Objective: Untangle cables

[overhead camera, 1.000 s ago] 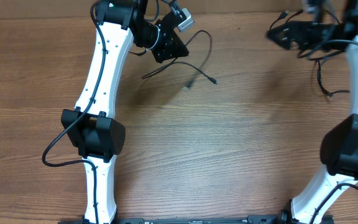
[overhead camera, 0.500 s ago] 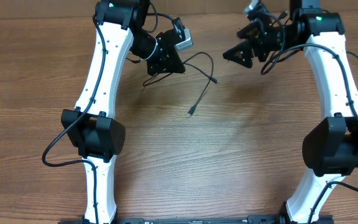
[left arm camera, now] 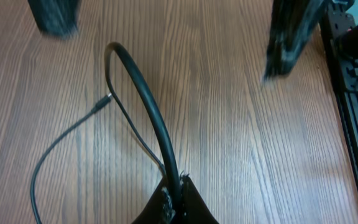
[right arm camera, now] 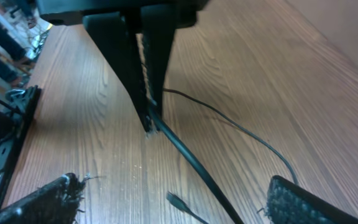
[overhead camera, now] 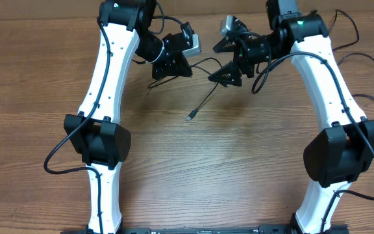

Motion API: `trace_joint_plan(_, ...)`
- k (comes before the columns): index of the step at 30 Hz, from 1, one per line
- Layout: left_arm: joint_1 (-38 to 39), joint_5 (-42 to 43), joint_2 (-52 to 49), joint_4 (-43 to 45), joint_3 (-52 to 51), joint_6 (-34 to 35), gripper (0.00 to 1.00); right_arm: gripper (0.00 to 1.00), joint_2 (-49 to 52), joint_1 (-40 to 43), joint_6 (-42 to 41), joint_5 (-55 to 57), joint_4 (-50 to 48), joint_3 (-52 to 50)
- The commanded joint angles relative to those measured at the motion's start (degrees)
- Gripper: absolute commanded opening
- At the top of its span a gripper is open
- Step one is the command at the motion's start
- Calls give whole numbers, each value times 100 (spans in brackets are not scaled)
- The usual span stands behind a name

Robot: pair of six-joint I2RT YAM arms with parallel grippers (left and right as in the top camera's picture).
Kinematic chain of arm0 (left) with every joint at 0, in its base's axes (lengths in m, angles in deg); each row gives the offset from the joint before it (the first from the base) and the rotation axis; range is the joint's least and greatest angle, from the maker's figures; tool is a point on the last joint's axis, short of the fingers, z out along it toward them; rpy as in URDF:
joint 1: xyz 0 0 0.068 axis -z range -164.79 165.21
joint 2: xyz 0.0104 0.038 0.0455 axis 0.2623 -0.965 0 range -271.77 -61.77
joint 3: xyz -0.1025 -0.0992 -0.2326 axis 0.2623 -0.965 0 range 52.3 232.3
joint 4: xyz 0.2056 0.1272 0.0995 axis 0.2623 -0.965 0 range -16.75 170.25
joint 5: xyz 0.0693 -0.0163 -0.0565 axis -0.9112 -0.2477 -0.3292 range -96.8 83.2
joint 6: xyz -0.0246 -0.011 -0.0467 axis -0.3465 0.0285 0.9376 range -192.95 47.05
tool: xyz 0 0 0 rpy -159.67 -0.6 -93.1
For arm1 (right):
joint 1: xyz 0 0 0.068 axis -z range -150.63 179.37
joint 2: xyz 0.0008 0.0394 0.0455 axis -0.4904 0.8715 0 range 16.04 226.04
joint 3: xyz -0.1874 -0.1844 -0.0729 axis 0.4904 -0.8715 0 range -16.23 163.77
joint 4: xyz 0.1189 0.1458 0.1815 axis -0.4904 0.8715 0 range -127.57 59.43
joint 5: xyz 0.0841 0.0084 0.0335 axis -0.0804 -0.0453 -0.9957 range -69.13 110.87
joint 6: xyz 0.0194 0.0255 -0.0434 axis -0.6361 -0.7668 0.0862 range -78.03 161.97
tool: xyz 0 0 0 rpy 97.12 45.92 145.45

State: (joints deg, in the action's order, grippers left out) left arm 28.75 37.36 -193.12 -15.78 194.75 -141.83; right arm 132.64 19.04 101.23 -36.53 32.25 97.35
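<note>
White arm links (overhead camera: 109, 71), black joint housings (overhead camera: 99, 142), black wiring (overhead camera: 47, 161), textured fingers (right arm camera: 42, 200).

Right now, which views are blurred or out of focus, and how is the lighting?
Left wrist: the fingers of the right gripper are smeared with blur, the cable sharp. Right wrist: its own fingertips look soft at the bottom edge. Overhead: even light, no glare, crisp.
</note>
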Motion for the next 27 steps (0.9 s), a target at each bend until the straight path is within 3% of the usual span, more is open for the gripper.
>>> trace_joint_plan(1, 42, 380, 173, 31, 22, -492, 4, 86, -39, -61, 129, -140, 28, 81)
trace_joint_plan(3, 42, 444, 173, 129, 22, -492, 4, 76, -39, -111, 129, -140, 59, 81)
trace_joint_plan(9, 103, 710, 173, 267, 22, -623, 4, 60, -39, -195, 129, -140, 59, 81)
trace_joint_plan(10, 114, 702, 173, 282, 22, -619, 4, 55, -39, -199, 129, -140, 59, 81)
trace_joint_plan(14, 153, 629, 173, 291, 22, -614, 4, 16, -39, -199, 125, -138, 59, 81)
trace_joint_plan(18, 149, 629, 173, 291, 22, -570, 8, 4, -39, -199, 96, -138, 57, 81)
trace_joint_plan(19, 138, 625, 173, 291, 22, -498, 19, 4, -39, -199, 74, -140, 63, 81)
trace_joint_plan(21, 125, 625, 173, 291, 22, -354, 28, 4, -39, -179, -7, -138, 61, 81)
trace_joint_plan(24, 70, 634, 173, 295, 22, -87, 51, 4, -39, -109, -105, -142, 59, 81)
trace_joint_plan(26, 0, 745, 175, 306, 22, 201, 83, 4, -44, 11, -533, -144, -2, 85)
trace_joint_plan(27, -26, 802, 175, 313, 22, 299, 91, 4, -46, 57, -695, -144, -15, 90)
